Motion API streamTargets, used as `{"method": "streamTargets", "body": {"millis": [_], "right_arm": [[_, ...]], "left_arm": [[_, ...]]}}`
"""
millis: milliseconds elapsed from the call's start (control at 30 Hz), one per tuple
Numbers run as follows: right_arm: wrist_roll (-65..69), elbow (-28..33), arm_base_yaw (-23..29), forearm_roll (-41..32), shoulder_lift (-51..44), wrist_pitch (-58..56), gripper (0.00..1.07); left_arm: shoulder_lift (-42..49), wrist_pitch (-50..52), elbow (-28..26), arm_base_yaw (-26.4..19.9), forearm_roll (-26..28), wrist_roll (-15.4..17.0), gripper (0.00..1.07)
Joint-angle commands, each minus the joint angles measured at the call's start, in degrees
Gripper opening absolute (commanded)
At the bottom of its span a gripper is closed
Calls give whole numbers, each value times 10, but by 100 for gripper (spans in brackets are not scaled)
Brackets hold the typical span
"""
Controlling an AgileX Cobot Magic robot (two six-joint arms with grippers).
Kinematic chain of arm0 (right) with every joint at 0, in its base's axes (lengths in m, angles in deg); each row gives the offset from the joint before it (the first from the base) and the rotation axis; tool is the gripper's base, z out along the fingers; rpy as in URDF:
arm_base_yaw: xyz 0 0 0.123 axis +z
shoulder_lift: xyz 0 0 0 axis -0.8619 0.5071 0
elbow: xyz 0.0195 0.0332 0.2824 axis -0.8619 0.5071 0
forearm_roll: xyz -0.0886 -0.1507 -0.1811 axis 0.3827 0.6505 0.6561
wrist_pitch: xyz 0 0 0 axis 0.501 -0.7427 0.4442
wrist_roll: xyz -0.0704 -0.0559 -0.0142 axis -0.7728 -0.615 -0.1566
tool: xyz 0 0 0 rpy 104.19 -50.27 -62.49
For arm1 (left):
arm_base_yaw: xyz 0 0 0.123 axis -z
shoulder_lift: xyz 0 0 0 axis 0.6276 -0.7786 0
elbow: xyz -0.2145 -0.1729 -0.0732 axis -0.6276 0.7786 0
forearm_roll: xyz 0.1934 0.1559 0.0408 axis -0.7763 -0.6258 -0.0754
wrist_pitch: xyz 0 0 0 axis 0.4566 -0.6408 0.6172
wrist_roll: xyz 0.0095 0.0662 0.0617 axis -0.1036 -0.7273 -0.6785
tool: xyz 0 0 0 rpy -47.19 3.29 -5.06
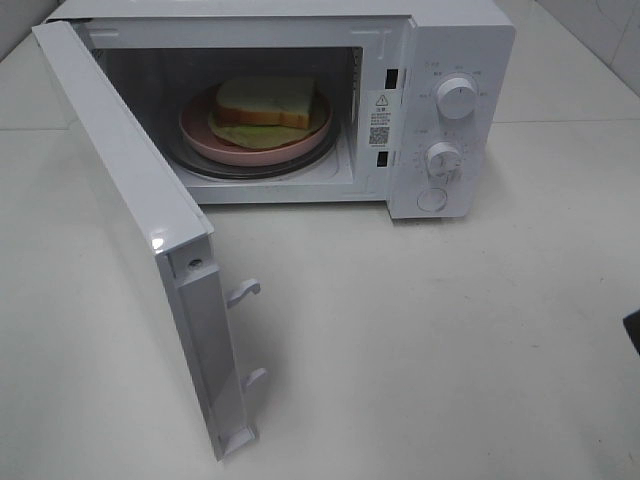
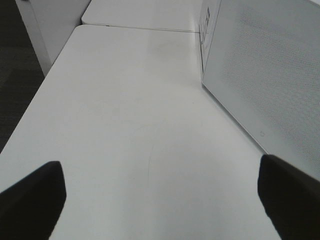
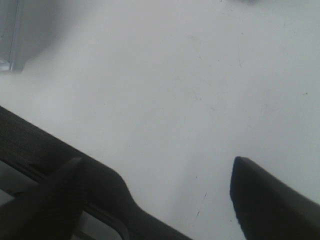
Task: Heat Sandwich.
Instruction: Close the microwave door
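Observation:
The sandwich, pale bread with a yellow-green layer, lies on a round pink plate inside the white microwave. The microwave door stands swung wide open toward the front left. My left gripper is open over bare table beside the door's outer face, with nothing between its dark fingertips. My right gripper is open too and holds nothing above the white table. In the exterior view only a dark sliver of the right arm shows at the right edge.
Two round knobs and a round button sit on the microwave's right panel. Latch hooks stick out from the door's free edge. The white table stretches in front of the oven.

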Motion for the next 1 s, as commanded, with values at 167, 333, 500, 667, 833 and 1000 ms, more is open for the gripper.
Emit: {"method": "streamTargets", "body": {"millis": [167, 333, 500, 667, 833, 1000], "right_arm": [[1, 1, -3, 16, -77, -58, 76], [1, 1, -46, 20, -126, -91, 76], [0, 1, -90, 20, -164, -104, 76], [-4, 1, -138, 20, -211, -105, 76], [-43, 1, -196, 19, -265, -103, 76], [-51, 27, -228, 17, -310, -77, 76]], "left_arm": [[14, 3, 2, -1, 0, 0, 98], [14, 3, 2, -1, 0, 0, 98], [14, 3, 2, -1, 0, 0, 98], [14, 3, 2, -1, 0, 0, 98], [14, 3, 2, -1, 0, 0, 98], [14, 3, 2, -1, 0, 0, 98]]}}
